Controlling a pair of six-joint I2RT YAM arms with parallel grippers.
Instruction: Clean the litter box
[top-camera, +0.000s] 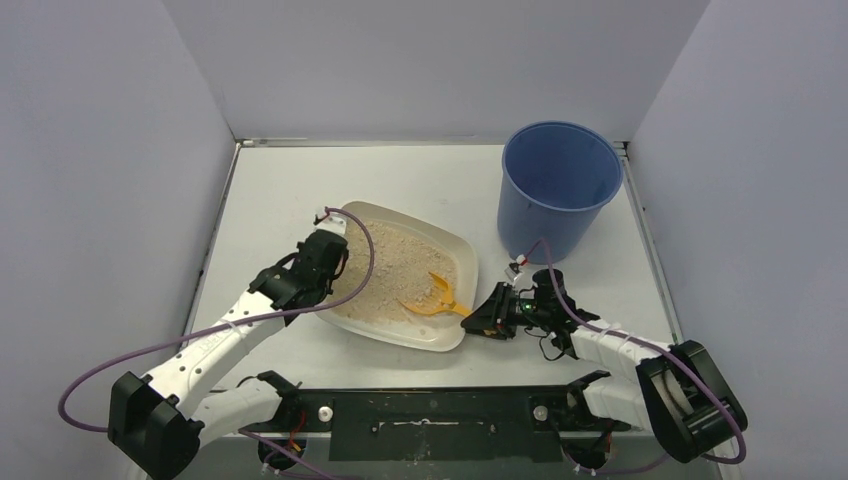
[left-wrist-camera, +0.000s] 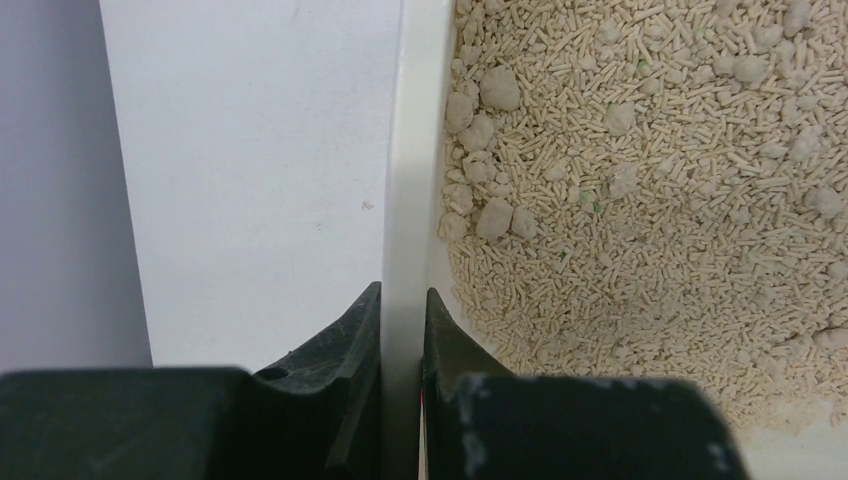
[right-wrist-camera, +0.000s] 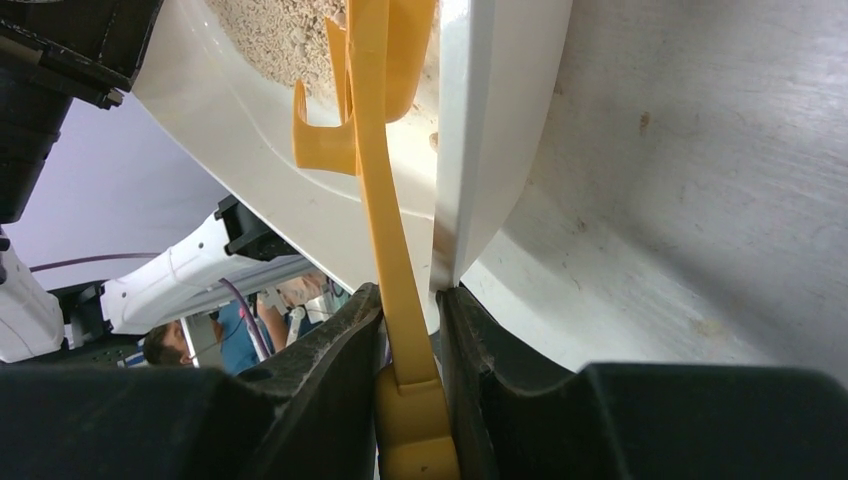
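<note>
The off-white litter box (top-camera: 452, 338) with beige pellet litter lies mid-table. My left gripper (top-camera: 335, 222) is shut on its left rim (left-wrist-camera: 405, 200), one finger outside and one inside. Several grey clumps (left-wrist-camera: 482, 130) lie in the litter by that rim. My right gripper (top-camera: 482, 322) is shut on the handle of the orange slotted scoop (top-camera: 437, 295). The scoop's head rests in the litter near the box's right front corner. In the right wrist view the handle (right-wrist-camera: 385, 230) runs up between my fingers and the box rim (right-wrist-camera: 480, 150) stands beside it.
A tall round blue bucket (top-camera: 557, 185) stands behind the right gripper at the back right. Grey walls enclose the table on the left, back and right. A black bar with the arm bases runs along the near edge.
</note>
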